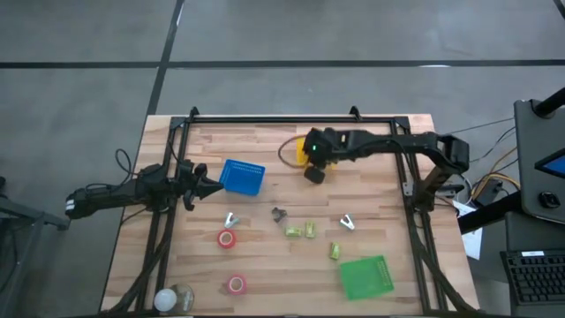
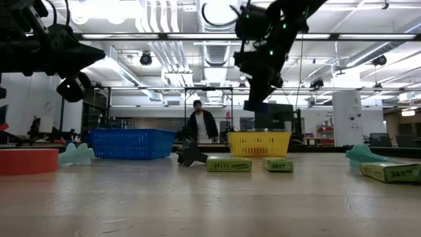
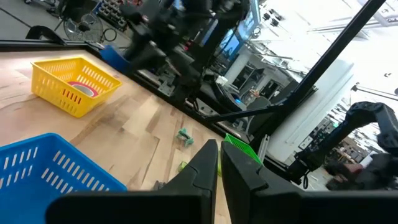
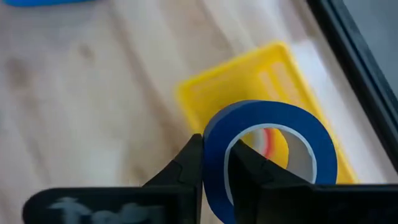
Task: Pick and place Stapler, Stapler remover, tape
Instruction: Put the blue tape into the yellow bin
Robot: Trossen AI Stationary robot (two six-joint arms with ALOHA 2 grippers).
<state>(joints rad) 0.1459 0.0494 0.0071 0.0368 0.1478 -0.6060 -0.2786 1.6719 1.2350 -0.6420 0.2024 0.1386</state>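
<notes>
Workshop and table: I see a lit hall behind a wooden table [image 1: 265, 265], with a person standing far back.
Right gripper [image 4: 214, 163]: I have it over the yellow basket [image 4: 249, 74], fingers pinching the wall of the blue tape roll [image 4: 268, 144] so the ring hangs on edge, ready to drop in.
Yellow basket contents: a red roll [image 3: 79, 89] already lies inside, so I judge this basket is for tape.
Left gripper [image 3: 219, 163]: waiting beside the blue basket [image 1: 242, 177], fingers pressed nearly together, holding nothing.
Remaining tape: two red rolls [image 1: 228, 238] sit on the near left of the table, well apart from the yellow basket.
Other items: green boxes [image 1: 300, 231] and small pale removers [image 1: 347, 223] lie unsorted mid-table, and a green basket [image 1: 365, 276] stands at the near right.
Next: I judge that letting go here lands the blue roll cleanly inside.
</notes>
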